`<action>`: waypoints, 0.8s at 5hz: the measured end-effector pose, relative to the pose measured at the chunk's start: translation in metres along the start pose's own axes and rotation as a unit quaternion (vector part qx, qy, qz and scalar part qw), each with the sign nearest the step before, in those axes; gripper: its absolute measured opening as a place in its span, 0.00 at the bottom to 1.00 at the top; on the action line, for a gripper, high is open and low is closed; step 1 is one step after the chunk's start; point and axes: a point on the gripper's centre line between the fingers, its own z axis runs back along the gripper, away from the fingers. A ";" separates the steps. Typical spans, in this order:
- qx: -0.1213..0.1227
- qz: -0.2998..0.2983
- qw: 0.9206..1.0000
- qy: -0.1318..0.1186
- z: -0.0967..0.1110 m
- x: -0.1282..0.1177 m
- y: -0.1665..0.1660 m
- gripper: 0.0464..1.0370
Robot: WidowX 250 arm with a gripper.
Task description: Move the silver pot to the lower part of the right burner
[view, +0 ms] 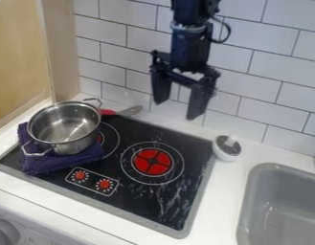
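Above the pincer (177, 110), the arm (190, 29) ran out of view at the top; to its lower right, the sink (249, 191) was cut off by the right and bottom edges. Lower left of the pincer, the silver pot (65, 127) and purple cloth (48, 161) hid much of the left burner (101, 139).

purple cloth (52, 163), red-and-black burner (153, 161)

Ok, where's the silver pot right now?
In the camera view, the silver pot is at the left of the stove, on the folded purple cloth, left of the right burner.
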 end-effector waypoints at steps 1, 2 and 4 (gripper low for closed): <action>0.001 0.047 0.998 -0.030 0.013 -0.014 0.034 0.96; 0.016 0.057 0.998 -0.033 0.009 -0.027 0.045 0.96; 0.019 0.063 0.997 -0.033 0.001 -0.057 0.063 0.96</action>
